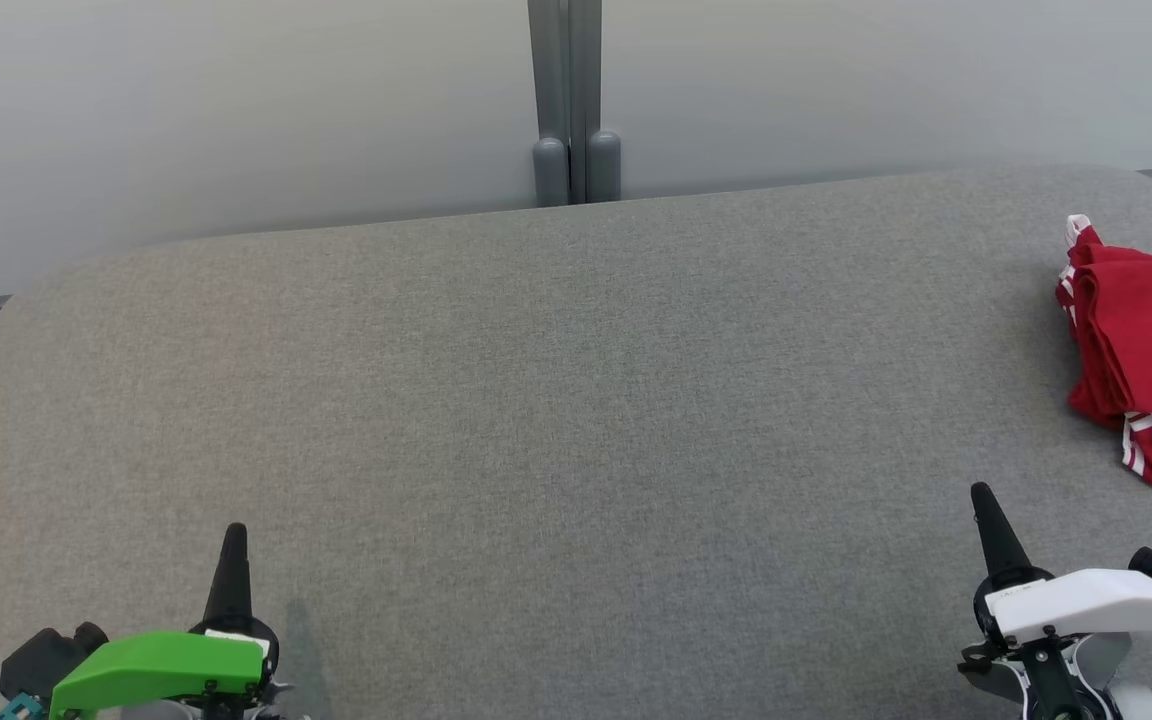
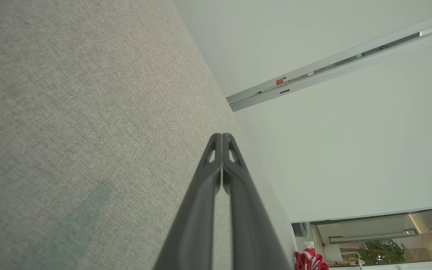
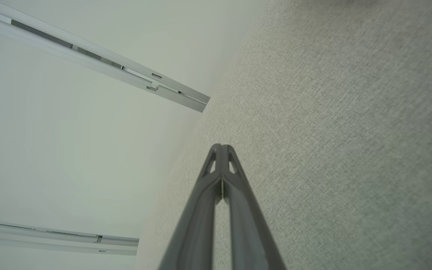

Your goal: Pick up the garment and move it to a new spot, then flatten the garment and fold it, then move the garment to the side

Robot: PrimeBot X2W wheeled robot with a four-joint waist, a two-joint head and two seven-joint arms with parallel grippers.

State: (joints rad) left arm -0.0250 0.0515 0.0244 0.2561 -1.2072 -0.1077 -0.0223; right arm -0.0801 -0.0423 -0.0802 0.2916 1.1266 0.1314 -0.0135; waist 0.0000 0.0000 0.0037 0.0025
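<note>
Far right of the worktop [image 1: 556, 380]: the garment [image 1: 1146, 340], red with white stripes, lies in a bunched, partly folded heap. The right edge of the head view cuts it off, and nothing touches it.
Surface: grey woven fabric, flat and smooth, with rounded far corners; a faint shadow lies beside the left fingers.
Left jaws: closed with nothing between them. The dark fingers [image 1: 233, 575] rise at the near left above a green cover [image 1: 161, 665], well apart from the garment.
Right jaws: closed and empty. The dark fingers [image 1: 994, 535] rise at the near right above a white cover [image 1: 1096, 600], near the garment but not touching it.
Far wall: pale frosted panels [image 1: 236, 120] stand behind the worktop's far edge, joined by a grey post [image 1: 576, 90] with two rounded caps at its foot.
Room: pale metal rails [image 3: 96, 60] cross the wall in the wrist views. In the left wrist view, a lit space with a green plant [image 2: 383, 251] shows beyond the garment.
</note>
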